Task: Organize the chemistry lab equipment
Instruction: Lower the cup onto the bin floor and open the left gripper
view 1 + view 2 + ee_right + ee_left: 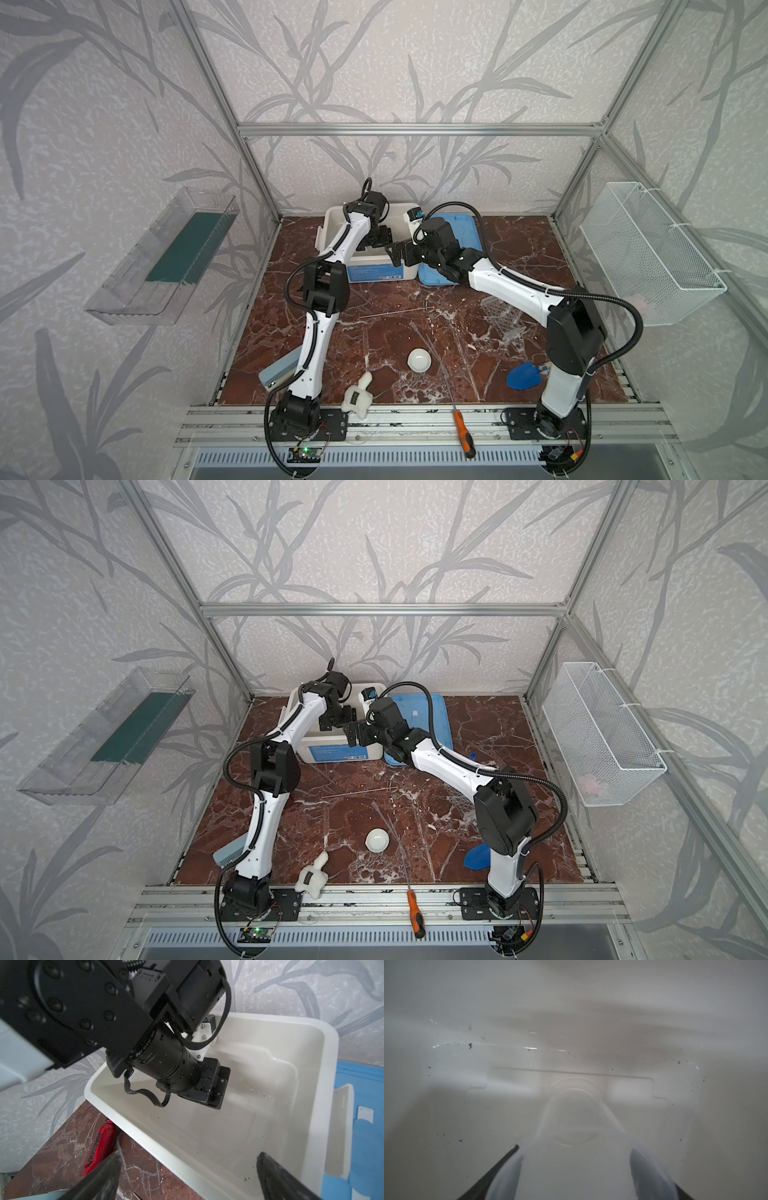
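Observation:
My left gripper reaches down into the white bin. In the left wrist view its jaws stand wide apart, and the clear beaker lies blurred between them on the bin floor. My right gripper is open and empty, hovering over the bin's near rim. On the marble lie the small white dish, thin clear rods and the clear tube rack. A blue tube cap peeps out beside my right arm.
A blue lid lies right of the bin. A red tube lies by the bin's near side. Blue trowel, orange screwdriver, white plush toy and a grey block sit along the front. A wire basket hangs on the right.

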You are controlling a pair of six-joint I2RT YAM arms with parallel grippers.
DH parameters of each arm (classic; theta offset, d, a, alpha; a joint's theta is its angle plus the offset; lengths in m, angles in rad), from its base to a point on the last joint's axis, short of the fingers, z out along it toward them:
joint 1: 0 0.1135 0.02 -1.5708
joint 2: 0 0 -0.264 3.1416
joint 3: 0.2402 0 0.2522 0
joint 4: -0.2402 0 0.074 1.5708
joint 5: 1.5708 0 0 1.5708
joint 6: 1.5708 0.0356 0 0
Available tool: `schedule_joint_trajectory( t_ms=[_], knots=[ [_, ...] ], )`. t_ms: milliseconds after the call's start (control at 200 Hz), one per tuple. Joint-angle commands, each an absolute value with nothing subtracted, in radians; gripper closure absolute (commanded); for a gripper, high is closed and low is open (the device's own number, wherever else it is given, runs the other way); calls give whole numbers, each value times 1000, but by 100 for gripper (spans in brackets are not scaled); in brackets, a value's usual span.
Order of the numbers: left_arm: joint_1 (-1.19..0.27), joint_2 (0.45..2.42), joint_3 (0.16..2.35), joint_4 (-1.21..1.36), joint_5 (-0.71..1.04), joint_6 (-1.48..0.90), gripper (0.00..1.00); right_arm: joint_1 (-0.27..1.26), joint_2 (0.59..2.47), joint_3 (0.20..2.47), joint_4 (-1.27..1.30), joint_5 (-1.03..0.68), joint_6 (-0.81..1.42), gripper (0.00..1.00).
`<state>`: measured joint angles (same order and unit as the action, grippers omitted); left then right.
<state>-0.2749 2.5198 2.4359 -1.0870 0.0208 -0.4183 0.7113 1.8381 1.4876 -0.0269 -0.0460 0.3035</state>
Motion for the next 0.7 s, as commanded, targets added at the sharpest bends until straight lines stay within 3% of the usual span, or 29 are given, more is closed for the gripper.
schedule_joint_trajectory(
  t_ms=[0,225,325,695],
  knots=[
    [-275,2529,2453,-1097,2,-406,17,710,1792,1472,3,-44,323,0],
    [-281,2497,2454,-1092,-7,-413,10,710,1772,1444,23,-47,336,0],
    [-284,2468,2453,-1088,-25,-414,1,709,1764,1436,23,-47,337,0],
    [-296,2346,2450,-1085,-85,-411,1,709,1698,1406,9,-48,332,0]
  ],
)
